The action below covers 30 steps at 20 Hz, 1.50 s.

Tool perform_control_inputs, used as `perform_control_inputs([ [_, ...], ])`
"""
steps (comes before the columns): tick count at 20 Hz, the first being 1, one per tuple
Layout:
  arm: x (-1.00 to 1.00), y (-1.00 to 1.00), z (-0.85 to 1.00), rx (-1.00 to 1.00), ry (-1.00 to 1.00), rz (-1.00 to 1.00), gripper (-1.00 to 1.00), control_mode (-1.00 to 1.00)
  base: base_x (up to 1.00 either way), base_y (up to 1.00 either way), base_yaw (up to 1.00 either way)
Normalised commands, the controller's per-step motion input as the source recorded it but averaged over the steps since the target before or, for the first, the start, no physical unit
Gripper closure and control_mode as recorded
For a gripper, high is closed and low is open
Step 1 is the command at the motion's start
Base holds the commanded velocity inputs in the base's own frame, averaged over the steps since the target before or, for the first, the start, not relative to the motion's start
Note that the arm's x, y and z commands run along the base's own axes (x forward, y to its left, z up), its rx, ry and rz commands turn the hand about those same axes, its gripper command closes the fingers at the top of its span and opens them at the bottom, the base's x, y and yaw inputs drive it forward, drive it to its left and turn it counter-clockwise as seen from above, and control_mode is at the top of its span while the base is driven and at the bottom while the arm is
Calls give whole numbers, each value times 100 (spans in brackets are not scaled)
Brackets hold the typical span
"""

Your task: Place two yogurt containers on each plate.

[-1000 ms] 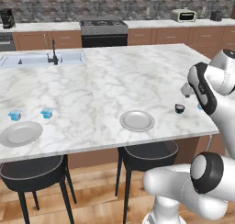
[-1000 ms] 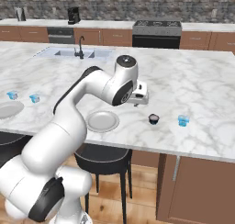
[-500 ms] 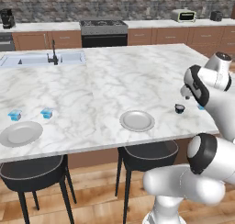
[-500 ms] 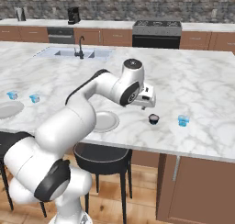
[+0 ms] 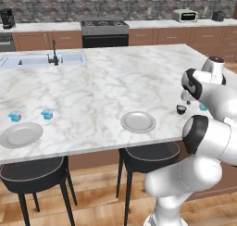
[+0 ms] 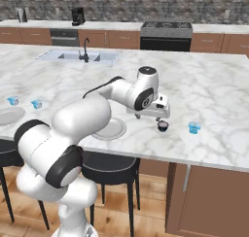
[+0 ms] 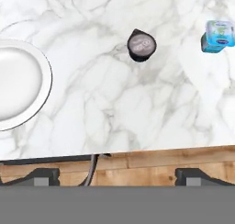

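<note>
Left base view: the marble island counter (image 5: 115,86) carries two grey plates, one near the left front edge (image 5: 21,135) and one at mid-front (image 5: 138,122); both are bare. Two blue yogurt containers (image 5: 15,116) (image 5: 46,114) stand just behind the left plate, apart from it. A small dark cup (image 5: 181,110) sits right of the mid plate, and a sliver of a third blue container (image 5: 202,107) shows beside the arm. Right base view: the gripper (image 6: 151,117) hangs above the counter between the mid plate (image 6: 111,129) and the dark cup (image 6: 163,126), with that third yogurt container (image 6: 194,127) further right, well clear of the plate. Hand view: plate rim (image 7: 46,81) at left, dark cup (image 7: 141,45) centre, yogurt container (image 7: 219,36) at the right edge; the jaws stand wide apart and hold nothing. Judgement: no container is yet placed; the step in hand appears to be the approach to the dark cup. The next move calls for centring over the dark cup and descending.
</note>
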Motion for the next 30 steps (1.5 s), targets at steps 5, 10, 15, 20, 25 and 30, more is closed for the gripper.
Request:
perform_control_inputs([
  [5,38,-15,-22,0,12,0,-100,-100,0,0,0],
  [10,40,-1,-22,1,2,0,-100,-100,0,0,0],
  [15,32,-3,-21,8,-1,0,-100,-100,0,0,0],
  [20,33,0,-31,8,-3,0,-100,-100,0,0,0],
  [25,39,-7,-27,2,0,0,-100,-100,0,0,0],
  [30,37,-10,-24,0,0,0,-100,-100,0,0,0],
])
